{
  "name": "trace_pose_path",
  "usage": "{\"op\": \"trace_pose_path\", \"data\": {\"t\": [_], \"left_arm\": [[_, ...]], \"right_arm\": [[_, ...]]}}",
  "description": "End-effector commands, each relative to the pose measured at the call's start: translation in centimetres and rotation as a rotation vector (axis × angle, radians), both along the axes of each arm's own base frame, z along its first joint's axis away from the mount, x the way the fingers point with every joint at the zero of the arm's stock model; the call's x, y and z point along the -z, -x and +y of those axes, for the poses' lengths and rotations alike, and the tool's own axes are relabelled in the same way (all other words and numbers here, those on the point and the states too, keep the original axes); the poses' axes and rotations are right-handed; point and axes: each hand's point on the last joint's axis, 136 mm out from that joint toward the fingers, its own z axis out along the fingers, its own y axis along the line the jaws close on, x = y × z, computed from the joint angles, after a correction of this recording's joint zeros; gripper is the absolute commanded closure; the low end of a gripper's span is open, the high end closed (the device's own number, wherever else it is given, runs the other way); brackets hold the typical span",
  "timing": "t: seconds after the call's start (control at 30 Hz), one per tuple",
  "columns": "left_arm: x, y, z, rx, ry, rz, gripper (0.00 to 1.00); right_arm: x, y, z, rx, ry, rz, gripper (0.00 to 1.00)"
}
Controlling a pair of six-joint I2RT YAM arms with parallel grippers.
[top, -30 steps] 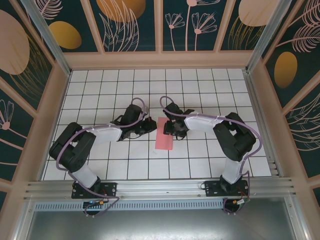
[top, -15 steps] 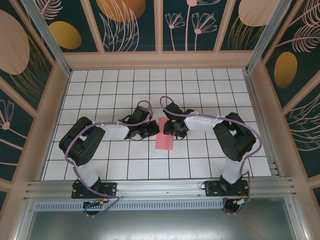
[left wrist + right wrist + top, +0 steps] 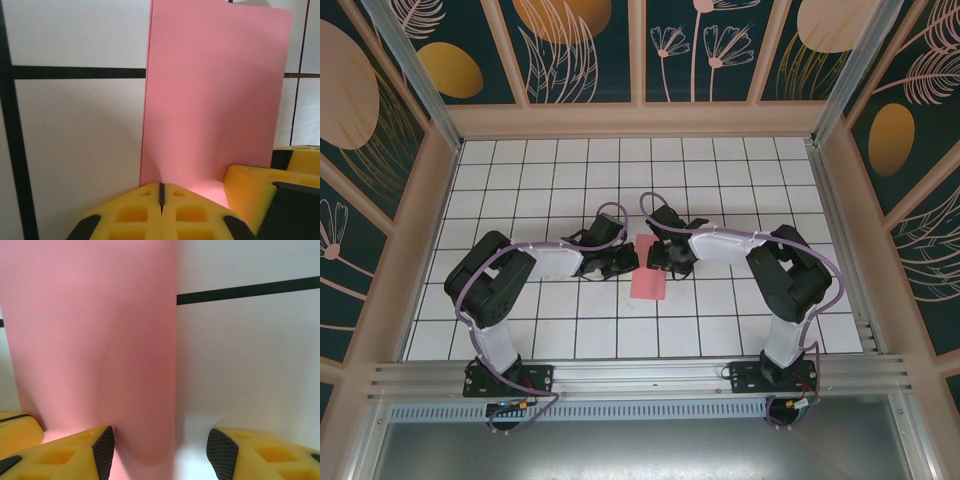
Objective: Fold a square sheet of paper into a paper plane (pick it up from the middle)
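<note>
While the white grid table [image 3: 520, 330] carries both arms, the left arm [image 3: 495, 285] reaches in from 9 o'clock and the right arm [image 3: 785, 270] from 3 o'clock. The pink sheet of paper [image 3: 649, 270], a narrow rectangle, lies flat at table centre. Left gripper [image 3: 161, 187]: fingers pressed together, tips touching the sheet's 9 o'clock edge. Right gripper [image 3: 160, 440]: fingers spread, straddling its 3 o'clock edge.

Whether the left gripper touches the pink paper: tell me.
Touching. Left wrist view: the left gripper, shut, meets the pink paper with no gap.
</note>
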Motion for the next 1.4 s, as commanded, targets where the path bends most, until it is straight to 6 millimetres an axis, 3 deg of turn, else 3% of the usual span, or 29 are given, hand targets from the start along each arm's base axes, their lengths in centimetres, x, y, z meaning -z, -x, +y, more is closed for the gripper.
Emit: {"op": "trace_pose_path", "data": {"t": [0.0,0.23,0.5,0.6,0.73,0.83,0.97,1.2,1.37], "left_arm": [[1.4,0.6,0.2,0.019,-0.047,0.028,1.00],[2.3,1.3,1.1,0.010,-0.083,0.045,1.00],[2.5,1.5,1.3,0.023,-0.092,0.046,1.00],[2.4,1.5,1.3,0.024,-0.096,0.041,1.00],[2.6,1.6,1.4,0.027,-0.100,0.046,1.00],[2.6,1.6,1.4,0.029,-0.097,0.046,1.00],[2.7,1.6,1.4,0.027,-0.100,0.046,1.00],[2.7,1.6,1.4,0.029,-0.101,0.048,1.00],[2.9,1.6,1.4,0.028,-0.102,0.052,1.00]], "right_arm": [[5.0,1.4,-1.1,-0.005,0.065,0.072,0.41],[3.3,0.3,-0.2,0.011,0.011,0.025,0.40],[-5.1,-2.9,0.7,0.075,-0.239,-0.190,0.37],[-7.3,-2.8,0.6,0.078,-0.398,-0.224,0.49],[-8.7,-1.8,1.8,0.023,-0.565,-0.227,0.70],[-8.9,-1.1,2.8,-0.006,-0.646,-0.210,0.85],[-7.7,-0.6,3.1,-0.015,-0.679,-0.166,0.93],[-5.6,0.1,2.4,-0.004,-0.684,-0.123,0.93],[-5.2,0.5,2.6,-0.016,-0.725,-0.102,0.93]]}}
